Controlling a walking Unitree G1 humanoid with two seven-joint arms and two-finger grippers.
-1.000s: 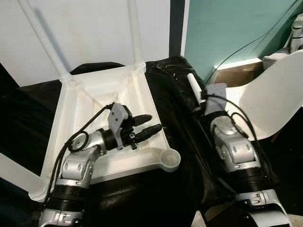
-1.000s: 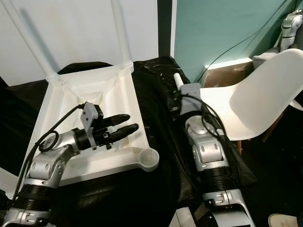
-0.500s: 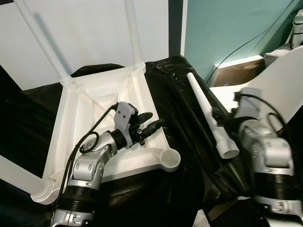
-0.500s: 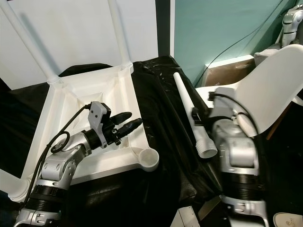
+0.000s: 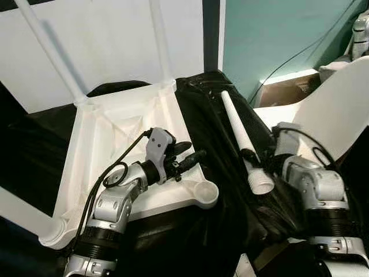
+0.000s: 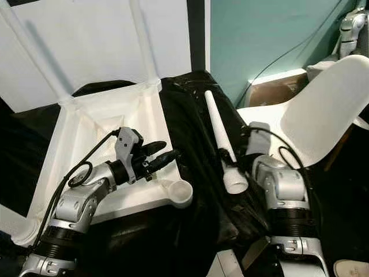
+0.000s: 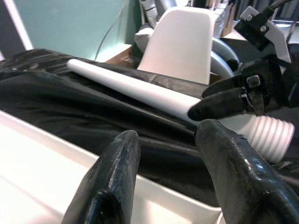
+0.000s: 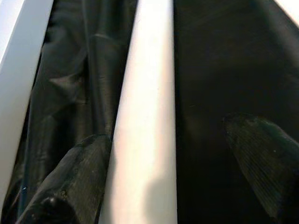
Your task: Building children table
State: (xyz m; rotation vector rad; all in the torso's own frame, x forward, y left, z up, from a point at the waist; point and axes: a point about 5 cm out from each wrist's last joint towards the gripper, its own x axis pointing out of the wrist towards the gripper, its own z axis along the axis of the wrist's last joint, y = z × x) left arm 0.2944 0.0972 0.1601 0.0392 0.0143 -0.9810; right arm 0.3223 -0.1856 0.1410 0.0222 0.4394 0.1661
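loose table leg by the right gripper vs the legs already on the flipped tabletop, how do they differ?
1. The loose leg lies flat on the black sheet; the fitted legs stand up from the tabletop corners.
2. The loose leg's threaded end is bare; the fitted legs' ends sit in corner sockets.
3. The right gripper is at the loose leg with a finger either side; nothing holds the fitted legs.

Shared: white, round, tapered.

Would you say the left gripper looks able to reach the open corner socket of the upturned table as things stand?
Probably yes. The left gripper, fingers apart and holding nothing, hovers over the table frame just beside the empty corner socket, with nothing between them. The loose leg lies apart on the black sheet.
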